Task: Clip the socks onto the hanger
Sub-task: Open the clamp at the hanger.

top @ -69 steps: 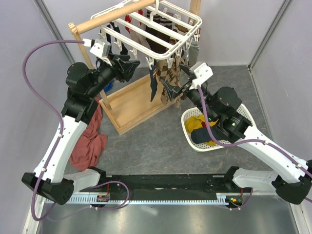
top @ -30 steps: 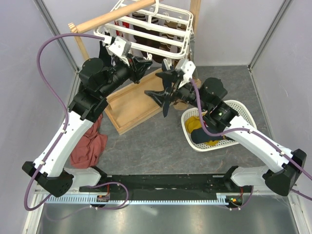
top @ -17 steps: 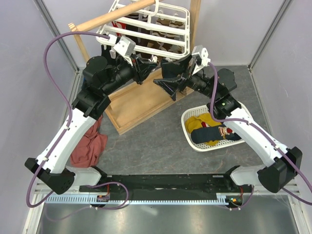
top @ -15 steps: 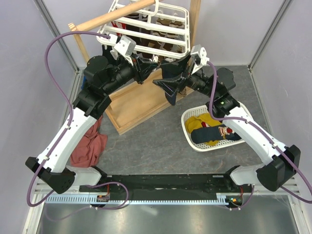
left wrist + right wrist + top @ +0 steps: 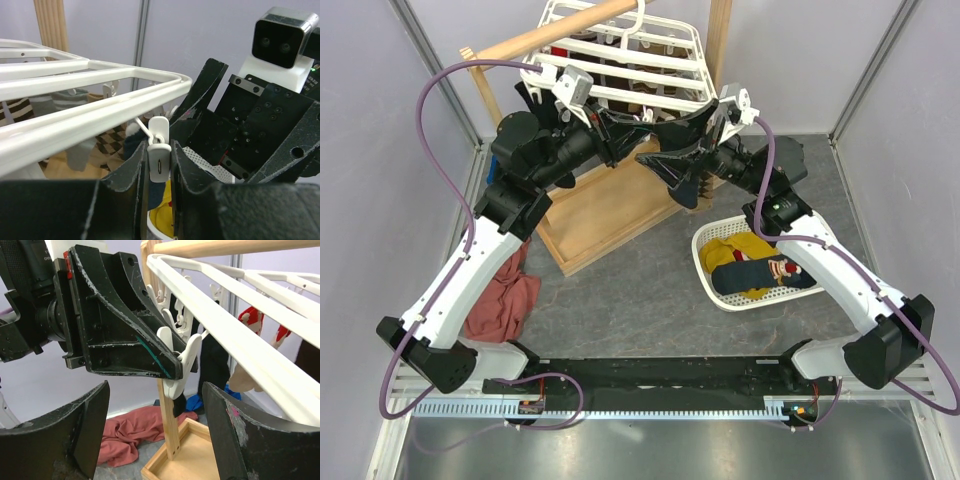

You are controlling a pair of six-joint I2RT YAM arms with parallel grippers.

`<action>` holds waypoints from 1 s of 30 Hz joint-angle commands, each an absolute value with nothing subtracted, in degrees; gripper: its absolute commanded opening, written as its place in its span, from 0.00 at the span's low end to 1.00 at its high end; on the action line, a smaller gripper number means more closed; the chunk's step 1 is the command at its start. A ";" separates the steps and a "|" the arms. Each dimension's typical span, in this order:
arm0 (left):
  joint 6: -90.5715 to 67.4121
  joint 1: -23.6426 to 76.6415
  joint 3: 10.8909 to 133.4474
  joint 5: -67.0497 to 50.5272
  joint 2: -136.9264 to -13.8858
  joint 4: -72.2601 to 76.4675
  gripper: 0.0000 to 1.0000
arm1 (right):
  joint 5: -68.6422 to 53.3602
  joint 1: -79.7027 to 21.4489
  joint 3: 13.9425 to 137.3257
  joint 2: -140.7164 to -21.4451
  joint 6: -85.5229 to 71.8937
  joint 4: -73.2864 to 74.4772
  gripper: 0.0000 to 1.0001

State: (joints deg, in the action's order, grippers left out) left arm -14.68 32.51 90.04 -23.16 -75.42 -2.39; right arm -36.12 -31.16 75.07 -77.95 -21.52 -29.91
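The white hanger (image 5: 620,62) hangs from the wooden pole. My left gripper (image 5: 635,135) is at the hanger's near rail, shut on a white clip peg (image 5: 160,161) (image 5: 178,367). A dark navy bit of sock (image 5: 179,404) (image 5: 155,192) sticks out below that peg. Facing it from the right, my right gripper (image 5: 667,152) (image 5: 156,390) is open, with nothing between its fingers (image 5: 207,90). More socks lie in the white mesh basket (image 5: 823,236): a mustard-yellow one (image 5: 745,250) and a navy one (image 5: 745,280).
The wooden stand has a pole (image 5: 550,35) and a tray base (image 5: 600,215) below the hanger. Brown argyle socks (image 5: 107,142) hang on other pegs. A red cloth (image 5: 500,300) lies left of the stand, and a blue cloth (image 5: 196,402) is behind it.
Both grippers moved toward the hanger's near rail. The right gripper moved slightly to the left. The left closed.
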 commanded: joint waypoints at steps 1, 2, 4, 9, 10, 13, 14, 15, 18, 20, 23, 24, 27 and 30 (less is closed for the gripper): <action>-21.00 33.75 90.79 -33.92 -74.09 2.19 0.04 | -31.82 -30.15 77.87 -77.87 -23.29 -30.33 0.81; -21.27 33.75 90.79 -34.62 -74.09 2.55 0.03 | -30.60 -30.15 77.78 -77.87 -23.29 -30.06 0.81; -22.06 33.75 90.79 -34.98 -74.09 3.34 0.03 | -29.89 -30.06 77.61 -77.61 -23.20 -29.80 0.81; -24.69 33.75 90.53 -36.82 -74.00 5.80 0.02 | -28.22 -30.15 79.01 -77.78 -23.81 -28.30 0.80; -25.57 33.75 90.44 -37.09 -74.18 6.58 0.02 | -28.04 -30.06 79.01 -77.87 -23.82 -28.21 0.79; -27.15 33.75 90.09 -37.88 -74.27 8.17 0.02 | -27.16 -30.06 79.28 -77.70 -23.99 -27.86 0.78; -27.51 33.75 90.00 -38.40 -74.35 8.70 0.02 | -27.33 -30.15 79.36 -77.70 -23.99 -27.60 0.77; -27.86 33.84 89.91 -38.76 -74.44 9.22 0.02 | -27.42 -30.15 79.54 -77.78 -23.82 -27.51 0.75; -29.18 33.75 89.47 -39.02 -74.88 10.11 0.02 | -27.95 -30.15 79.54 -77.70 -24.17 -27.60 0.71; -29.44 33.75 89.30 -39.29 -75.06 10.20 0.02 | -28.12 -30.15 79.54 -77.61 -24.52 -28.04 0.69; -29.62 33.75 89.03 -39.46 -75.50 10.20 0.02 | -28.12 -30.15 79.28 -77.26 -24.70 -28.91 0.65; -29.62 33.75 88.95 -39.46 -75.67 10.20 0.02 | -28.13 -30.15 79.28 -77.34 -24.87 -29.26 0.63; -29.71 33.75 88.68 -39.55 -75.85 10.20 0.02 | -28.83 -30.06 79.63 -77.52 -25.40 -30.06 0.61; -29.79 33.75 88.42 -39.73 -76.11 10.20 0.02 | -29.79 -30.06 80.24 -78.13 -26.36 -31.29 0.61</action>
